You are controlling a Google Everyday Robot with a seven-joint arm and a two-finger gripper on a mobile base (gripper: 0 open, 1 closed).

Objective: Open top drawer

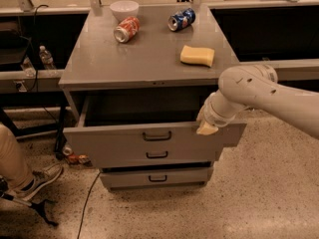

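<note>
Your hand (207,127) at the upper front edge of the top drawer (109,139), toward its right end, drawer pulled out, whether the hand grips you cannot tell.

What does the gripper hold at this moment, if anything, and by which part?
The gripper is at the upper front edge of the top drawer, near its right end, not at the handle. Whether it grips that edge cannot be told.

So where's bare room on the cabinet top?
Front-left of the cabinet top is bare, bordered by the red can behind and the sponge to its right. The back is crowded: bowl, blue can. The gripper is at the top drawer, right front edge.
</note>
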